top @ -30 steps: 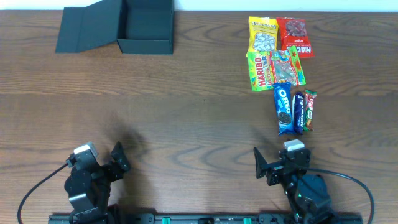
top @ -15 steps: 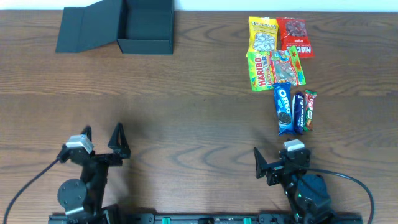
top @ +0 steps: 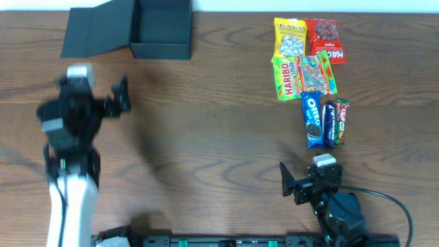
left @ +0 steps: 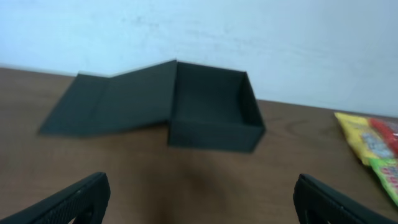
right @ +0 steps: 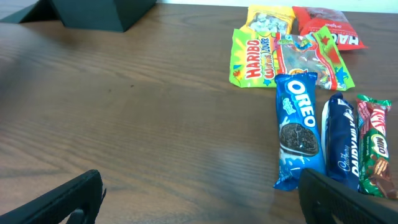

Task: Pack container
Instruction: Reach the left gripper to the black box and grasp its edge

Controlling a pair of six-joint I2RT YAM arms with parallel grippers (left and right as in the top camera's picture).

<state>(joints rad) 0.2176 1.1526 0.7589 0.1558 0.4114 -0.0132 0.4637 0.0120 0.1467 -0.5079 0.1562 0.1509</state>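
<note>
Your container (top: 160, 49) stands open at the far left of the desk (top: 219, 130), and its flap lid (top: 96, 31) lies flat on its left side. Since half a second ago, the left tool (left: 200, 202) has travelled from the near edge towards it, with jaws wide apart and empty. The right tool (top: 310, 180) has not moved and is also open. The snack packets (top: 306, 74) lie as before.

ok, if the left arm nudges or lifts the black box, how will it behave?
Probably light: the black box looks like empty thin card, so a nudge would likely slide it on the wooden table rather than tip it. Its lid flap lies open to one side and would likely swing if lifted.
</note>
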